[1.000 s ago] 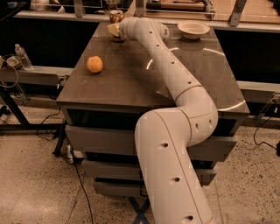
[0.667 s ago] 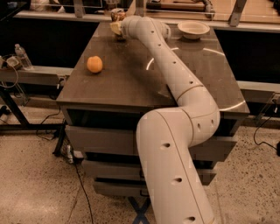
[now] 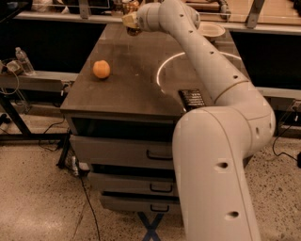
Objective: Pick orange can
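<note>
The orange can shows as a small brown-orange cylinder at the far left end of the dark table, right at the tip of my arm. My gripper is at the table's far edge, closed around the can's middle part and holding it slightly above the tabletop. The can's lower body shows below the gripper. My white arm stretches across the table from the near right.
A round orange fruit lies on the table's left side. A white bowl sits at the far right behind the arm. A dark flat object lies near the front edge. A water bottle stands on the left rail.
My gripper and the can have both risen and shifted slightly right at the far end of the table. The fruit and bowl have not moved.
</note>
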Robot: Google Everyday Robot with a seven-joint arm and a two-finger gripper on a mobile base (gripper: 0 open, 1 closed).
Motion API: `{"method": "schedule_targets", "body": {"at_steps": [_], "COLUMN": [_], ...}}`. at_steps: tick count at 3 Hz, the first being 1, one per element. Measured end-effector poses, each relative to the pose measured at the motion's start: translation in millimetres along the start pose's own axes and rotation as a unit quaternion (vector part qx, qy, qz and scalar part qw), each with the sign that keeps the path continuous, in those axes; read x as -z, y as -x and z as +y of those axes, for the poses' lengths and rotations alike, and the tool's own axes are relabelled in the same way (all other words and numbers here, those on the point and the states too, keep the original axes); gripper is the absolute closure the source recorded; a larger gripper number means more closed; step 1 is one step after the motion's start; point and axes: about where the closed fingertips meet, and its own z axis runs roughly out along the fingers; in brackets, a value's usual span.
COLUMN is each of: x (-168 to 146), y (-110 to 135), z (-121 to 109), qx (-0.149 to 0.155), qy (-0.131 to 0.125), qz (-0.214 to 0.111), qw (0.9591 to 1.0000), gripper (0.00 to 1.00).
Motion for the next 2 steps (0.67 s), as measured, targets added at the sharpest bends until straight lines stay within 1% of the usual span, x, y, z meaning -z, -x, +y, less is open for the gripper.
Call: {"method": "schedule_targets", "body": {"at_steps": [1, 2], "x": [49, 97], "y": [13, -13], "z": [6, 19], "qx": [0.000, -0.038], "qy": [0.005, 0.014], "qz": [0.010, 0.036], "qw": [0.9999, 0.9985], "gripper": [1.00, 1.00]}}
